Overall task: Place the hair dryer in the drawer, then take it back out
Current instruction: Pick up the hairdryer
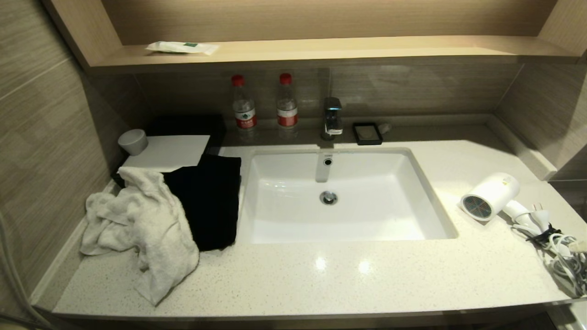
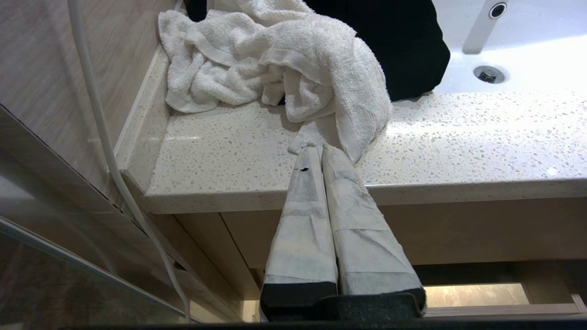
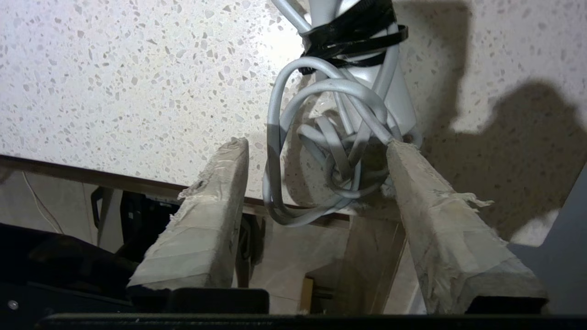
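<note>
The white hair dryer point(image 1: 490, 195) lies on its side at the right end of the counter, grey grille toward the sink. Its coiled white cord point(image 1: 557, 247), bound with a black tie, trails to the counter's front right corner. In the right wrist view my right gripper point(image 3: 316, 143) is open at that corner, with the cord loops point(image 3: 330, 137) lying between its taped fingers and the handle end point(image 3: 394, 101) just beyond. My left gripper point(image 2: 316, 149) is shut and empty, parked before the counter's front left edge. The drawer's light-wood inside point(image 2: 458, 229) shows under the counter, open.
A white sink point(image 1: 412, 192) fills the counter's middle. A crumpled white towel point(image 1: 142, 229) and a black cloth point(image 1: 211, 201) lie on the left. Two bottles point(image 1: 243, 105), a tap point(image 1: 331, 117) and a black dish point(image 1: 367, 134) stand along the back wall.
</note>
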You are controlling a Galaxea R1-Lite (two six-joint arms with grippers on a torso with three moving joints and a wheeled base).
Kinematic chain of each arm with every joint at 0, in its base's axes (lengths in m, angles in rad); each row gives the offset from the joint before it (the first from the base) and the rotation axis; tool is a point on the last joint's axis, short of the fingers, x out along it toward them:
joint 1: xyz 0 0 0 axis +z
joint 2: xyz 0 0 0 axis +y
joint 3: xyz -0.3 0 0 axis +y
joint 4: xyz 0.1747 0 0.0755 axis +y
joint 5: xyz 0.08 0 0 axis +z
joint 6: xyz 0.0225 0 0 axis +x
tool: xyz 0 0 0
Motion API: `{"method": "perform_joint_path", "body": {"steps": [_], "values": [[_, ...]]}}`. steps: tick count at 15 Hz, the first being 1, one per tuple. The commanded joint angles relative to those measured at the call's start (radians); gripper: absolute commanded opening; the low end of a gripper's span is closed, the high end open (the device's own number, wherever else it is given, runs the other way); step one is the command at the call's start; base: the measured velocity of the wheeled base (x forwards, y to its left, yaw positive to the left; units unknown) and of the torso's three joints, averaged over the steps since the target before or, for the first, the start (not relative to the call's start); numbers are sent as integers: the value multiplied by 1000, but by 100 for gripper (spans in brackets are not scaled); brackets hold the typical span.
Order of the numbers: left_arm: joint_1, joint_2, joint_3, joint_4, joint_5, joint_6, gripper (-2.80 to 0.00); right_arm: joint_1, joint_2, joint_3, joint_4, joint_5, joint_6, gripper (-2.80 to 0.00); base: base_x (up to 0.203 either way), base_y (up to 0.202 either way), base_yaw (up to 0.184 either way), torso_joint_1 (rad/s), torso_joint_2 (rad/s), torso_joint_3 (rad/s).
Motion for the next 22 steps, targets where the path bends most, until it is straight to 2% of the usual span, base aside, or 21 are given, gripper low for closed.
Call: {"method": "perform_joint_path", "body": {"steps": [1,4,6,9,22], "values": [[0,0,0,0,0,0,-280,0,46,-18,8,22,-54,0,0,0,0,0,0,0],[0,-1,0,0,0,0,-280,0,90,-39,11,93,-135,0,0,0,0,0,0,0],[0,-2,0,0,0,-1,-280,0,123,-62,30,98,-216,0,0,0,0,0,0,0],[0,0,0,0,0,0,-280,0,173,-106,75,103,-272,0,0,0,0,0,0,0],[0,0,1,0,0,0,-280,48,293,-202,74,116,-292,0,0,0,0,0,0,0]]}}
